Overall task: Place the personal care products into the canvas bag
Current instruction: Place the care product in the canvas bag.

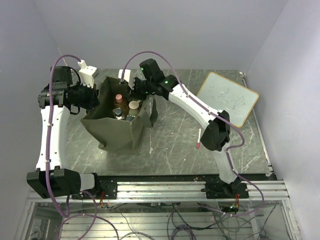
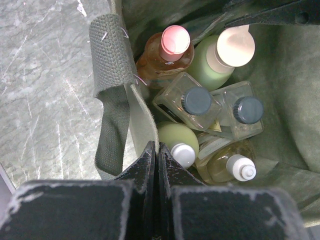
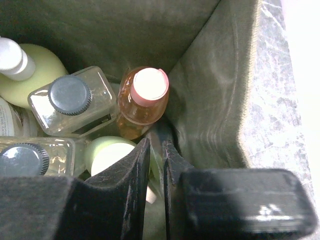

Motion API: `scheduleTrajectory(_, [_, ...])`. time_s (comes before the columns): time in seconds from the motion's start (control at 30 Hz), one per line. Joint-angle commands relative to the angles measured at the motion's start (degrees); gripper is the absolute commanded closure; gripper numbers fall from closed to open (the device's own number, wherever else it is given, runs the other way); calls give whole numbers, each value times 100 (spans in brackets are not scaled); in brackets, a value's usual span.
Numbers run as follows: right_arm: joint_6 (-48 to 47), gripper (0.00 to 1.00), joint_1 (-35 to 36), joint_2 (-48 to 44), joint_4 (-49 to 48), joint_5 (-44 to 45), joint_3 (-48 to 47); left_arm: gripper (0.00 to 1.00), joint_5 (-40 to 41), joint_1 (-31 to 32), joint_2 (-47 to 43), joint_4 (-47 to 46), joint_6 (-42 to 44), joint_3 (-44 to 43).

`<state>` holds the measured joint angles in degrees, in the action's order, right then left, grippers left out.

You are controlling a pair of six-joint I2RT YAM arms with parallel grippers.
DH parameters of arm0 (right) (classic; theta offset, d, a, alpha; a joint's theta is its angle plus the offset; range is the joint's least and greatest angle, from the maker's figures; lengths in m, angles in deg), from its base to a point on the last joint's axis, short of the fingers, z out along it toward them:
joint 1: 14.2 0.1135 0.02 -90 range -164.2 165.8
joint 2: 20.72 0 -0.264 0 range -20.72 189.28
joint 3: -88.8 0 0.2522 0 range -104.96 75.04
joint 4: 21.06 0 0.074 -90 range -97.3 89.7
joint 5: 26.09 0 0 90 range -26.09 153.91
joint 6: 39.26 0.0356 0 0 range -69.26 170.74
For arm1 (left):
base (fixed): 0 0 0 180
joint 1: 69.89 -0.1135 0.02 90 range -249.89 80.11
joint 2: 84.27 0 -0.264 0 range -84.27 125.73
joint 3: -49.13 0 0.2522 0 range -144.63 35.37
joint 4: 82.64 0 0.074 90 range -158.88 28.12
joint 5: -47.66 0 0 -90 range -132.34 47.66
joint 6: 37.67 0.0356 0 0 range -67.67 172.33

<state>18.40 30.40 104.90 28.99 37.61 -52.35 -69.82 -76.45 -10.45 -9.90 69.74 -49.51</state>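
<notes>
Inside the canvas bag (image 1: 117, 134) the personal care products (image 2: 210, 102) stand packed. The left gripper (image 2: 156, 156) is clamped on the bag's rim, and the right gripper (image 3: 157, 162) is slightly parted and empty beside the orange bottle (image 3: 142, 100). Packing looks done; next, the right arm should lift straight out.

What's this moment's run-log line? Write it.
left gripper: shut on canvas bag rim | right gripper: slightly open inside bag | bottles: six seen inside

Orange bottle (image 3: 142, 102) upright in canvas bag (image 3: 210, 100), just beyond fingers (image 3: 132, 172)
</notes>
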Motion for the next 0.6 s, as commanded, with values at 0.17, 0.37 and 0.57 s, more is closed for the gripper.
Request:
scheduleTrajectory(0.17, [216, 80, 12, -397, -556, -94, 44, 93, -161, -47, -95, 30, 161, 59])
scheduleTrajectory(0.37, [381, 74, -2, -838, -992, -157, 299, 93, -113, -48, -79, 40, 211, -1])
scheduleTrajectory(0.57, [574, 71, -16, -1435, -1484, 391, 733, 93, -133, -54, -27, -155, -183, -246])
